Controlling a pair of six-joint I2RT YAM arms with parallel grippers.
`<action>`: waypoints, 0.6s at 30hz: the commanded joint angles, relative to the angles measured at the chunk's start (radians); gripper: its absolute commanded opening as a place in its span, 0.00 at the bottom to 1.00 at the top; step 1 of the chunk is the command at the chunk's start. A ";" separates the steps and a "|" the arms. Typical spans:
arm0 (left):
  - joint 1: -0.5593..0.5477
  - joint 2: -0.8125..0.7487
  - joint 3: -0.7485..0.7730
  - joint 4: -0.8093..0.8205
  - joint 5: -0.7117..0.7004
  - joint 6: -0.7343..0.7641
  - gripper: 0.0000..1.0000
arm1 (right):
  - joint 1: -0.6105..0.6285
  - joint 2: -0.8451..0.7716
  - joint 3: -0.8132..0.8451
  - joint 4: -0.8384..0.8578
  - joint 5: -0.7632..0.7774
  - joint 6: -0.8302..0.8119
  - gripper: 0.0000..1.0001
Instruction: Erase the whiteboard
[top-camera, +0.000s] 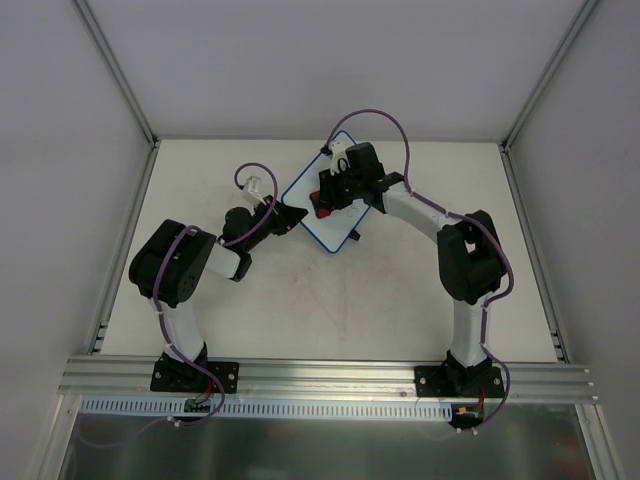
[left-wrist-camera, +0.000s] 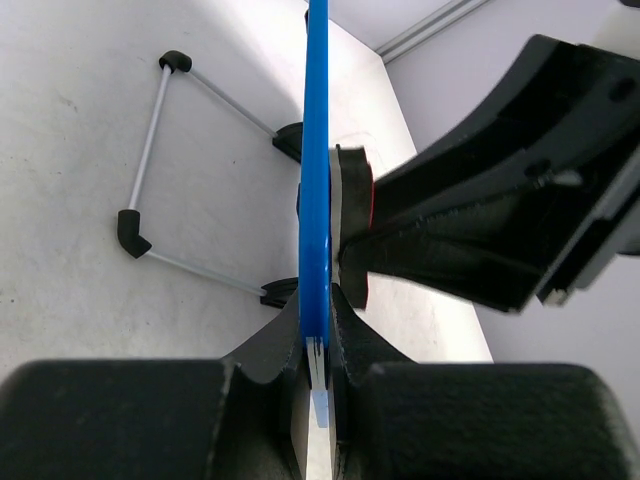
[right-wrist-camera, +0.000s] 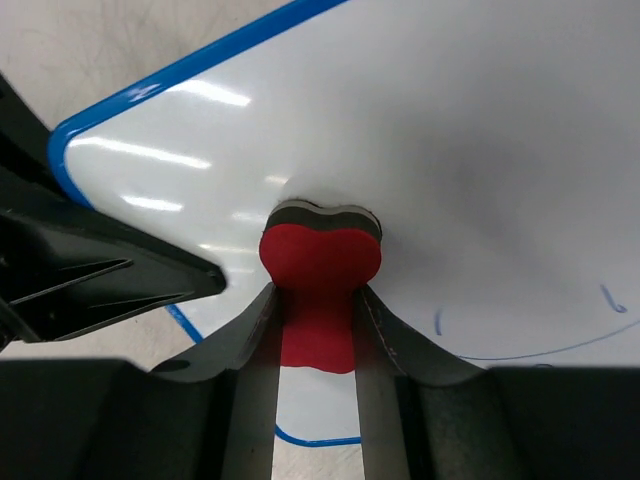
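My left gripper (left-wrist-camera: 318, 330) pinches shut on the blue rim of the whiteboard (right-wrist-camera: 450, 130), far-middle of the table (top-camera: 400, 300). My right gripper (right-wrist-camera: 318, 320) clamps the red eraser (right-wrist-camera: 320, 260), pressed on the board's face near that rim. Open white surface lies beyond, and blue strokes (right-wrist-camera: 600, 300) are off to the right.

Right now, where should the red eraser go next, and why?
Probably slide the red eraser sideways across the whiteboard toward the blue marks. The right fingers press it on clean white, the scribbles lie beside it, and the left fingers pinch the board's edge.
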 joint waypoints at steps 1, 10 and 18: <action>-0.016 -0.006 0.015 0.379 0.050 0.030 0.00 | -0.068 0.091 0.024 -0.018 0.043 0.067 0.00; -0.016 -0.006 0.016 0.379 0.055 0.029 0.00 | -0.200 0.195 0.109 -0.065 0.126 0.158 0.00; -0.016 0.000 0.021 0.379 0.055 0.026 0.00 | -0.250 0.262 0.189 -0.133 0.133 0.181 0.00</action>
